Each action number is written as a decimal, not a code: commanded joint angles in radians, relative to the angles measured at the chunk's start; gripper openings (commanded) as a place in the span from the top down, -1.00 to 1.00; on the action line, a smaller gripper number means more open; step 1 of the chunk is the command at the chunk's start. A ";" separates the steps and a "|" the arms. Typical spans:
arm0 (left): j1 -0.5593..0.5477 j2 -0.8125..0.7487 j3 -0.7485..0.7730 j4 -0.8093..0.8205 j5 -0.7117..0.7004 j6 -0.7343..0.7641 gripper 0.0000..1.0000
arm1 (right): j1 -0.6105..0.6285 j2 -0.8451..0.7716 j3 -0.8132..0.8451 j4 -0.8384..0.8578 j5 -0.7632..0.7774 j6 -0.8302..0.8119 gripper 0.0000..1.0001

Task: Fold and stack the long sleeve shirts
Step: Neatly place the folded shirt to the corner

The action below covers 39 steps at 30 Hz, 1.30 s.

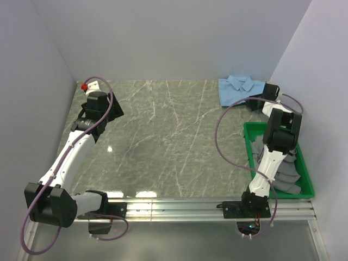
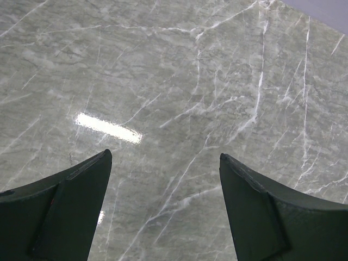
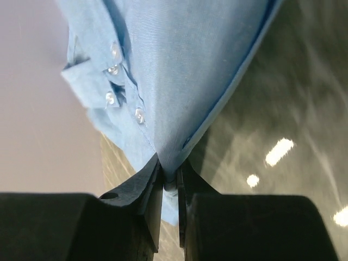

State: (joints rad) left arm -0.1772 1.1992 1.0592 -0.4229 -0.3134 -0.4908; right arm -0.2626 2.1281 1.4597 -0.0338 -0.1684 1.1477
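The right fingers (image 3: 142,190) are pinching an edge of the blue shirt (image 3: 185,65). It is lying at the desk's (image 1: 163,136) far right corner, stretching left from the grip along the far edge. The left fingers (image 2: 65,206) are hanging spread near the far left corner, well apart from it.

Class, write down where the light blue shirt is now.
Top view: the light blue shirt lies at the far right corner of the table, beyond the green bin, its edge pinched by the right gripper.
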 commanded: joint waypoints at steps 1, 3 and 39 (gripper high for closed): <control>0.004 -0.026 -0.005 0.042 -0.019 0.012 -0.72 | -0.027 0.061 0.131 -0.075 -0.115 -0.127 1.00; 0.004 -0.029 -0.007 0.042 -0.024 0.014 -0.72 | -0.038 0.069 0.136 -0.080 -0.117 -0.155 1.00; 0.004 -0.153 -0.010 0.046 -0.024 0.011 -0.82 | -0.010 -0.526 -0.133 -0.253 0.095 -0.362 -0.75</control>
State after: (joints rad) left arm -0.1772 1.0962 1.0508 -0.4088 -0.3214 -0.4904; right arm -0.3046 1.7390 1.3399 -0.2214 -0.1535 0.8890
